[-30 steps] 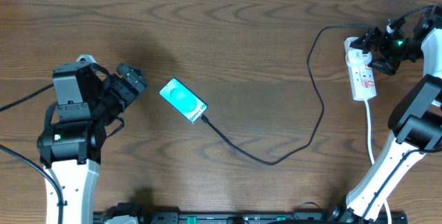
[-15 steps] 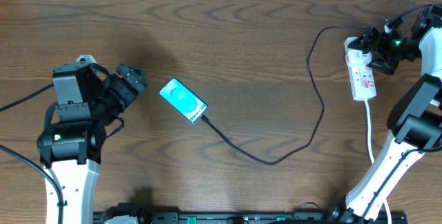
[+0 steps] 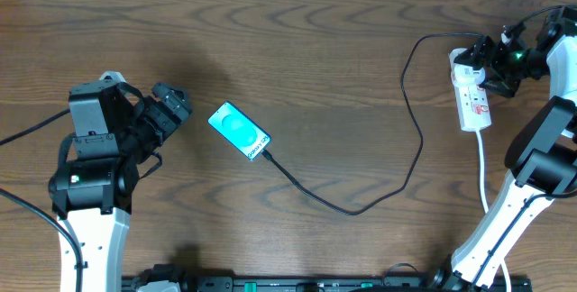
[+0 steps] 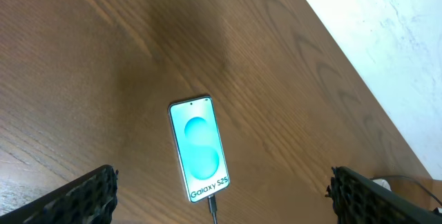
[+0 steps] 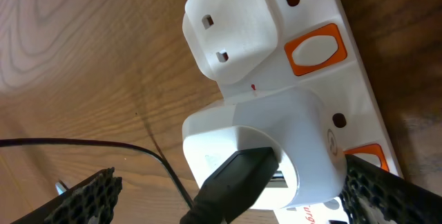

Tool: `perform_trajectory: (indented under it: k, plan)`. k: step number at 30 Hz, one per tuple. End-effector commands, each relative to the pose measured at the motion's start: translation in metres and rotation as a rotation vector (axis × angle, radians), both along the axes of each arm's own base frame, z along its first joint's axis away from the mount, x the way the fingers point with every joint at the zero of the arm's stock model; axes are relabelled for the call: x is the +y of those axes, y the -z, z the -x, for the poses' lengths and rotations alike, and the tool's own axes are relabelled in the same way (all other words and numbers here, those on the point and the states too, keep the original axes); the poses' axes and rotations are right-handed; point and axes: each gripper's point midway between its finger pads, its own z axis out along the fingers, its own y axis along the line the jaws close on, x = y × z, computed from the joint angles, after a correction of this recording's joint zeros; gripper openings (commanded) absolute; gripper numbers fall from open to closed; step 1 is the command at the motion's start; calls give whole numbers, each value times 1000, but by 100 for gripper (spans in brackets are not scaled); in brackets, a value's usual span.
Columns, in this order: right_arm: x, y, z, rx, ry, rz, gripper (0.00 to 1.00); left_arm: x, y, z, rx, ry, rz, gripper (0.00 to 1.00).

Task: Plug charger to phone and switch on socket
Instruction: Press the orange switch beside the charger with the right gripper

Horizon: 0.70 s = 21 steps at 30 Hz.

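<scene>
Lining up to switch on the socket, with the charger seemingly seated in the phone.
Overhead: the right gripper hangs over the socket's far end, and the phone lies just ahead of the left gripper. Left wrist: jaws apart, phone ahead between them. Right wrist: jaws apart, orange switch ahead-right of the adapter; I'd press it squarely, clear of the adapter.

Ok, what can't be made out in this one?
The switches on the socket: seen in right wrist view, on or off unreadable; the white adapter half hides the lower one.
The right gripper: overhead, too small and dark to tell whether it touches the socket.
The charger where it meets the phone: too small overhead, at the left wrist view's bottom edge; seating unclear.
</scene>
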Motion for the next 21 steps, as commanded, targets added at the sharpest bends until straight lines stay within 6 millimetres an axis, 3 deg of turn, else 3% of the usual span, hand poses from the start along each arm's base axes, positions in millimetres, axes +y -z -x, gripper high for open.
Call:
perform_trajectory:
  k: [1,21]
  plan:
    - [5,21,2,38,-22,-12,99,3,-8,-3,-22,5,-29,98]
    - [7,25,5,52,-29,-16,99,3,-8,-3,-22,5,-29,98]
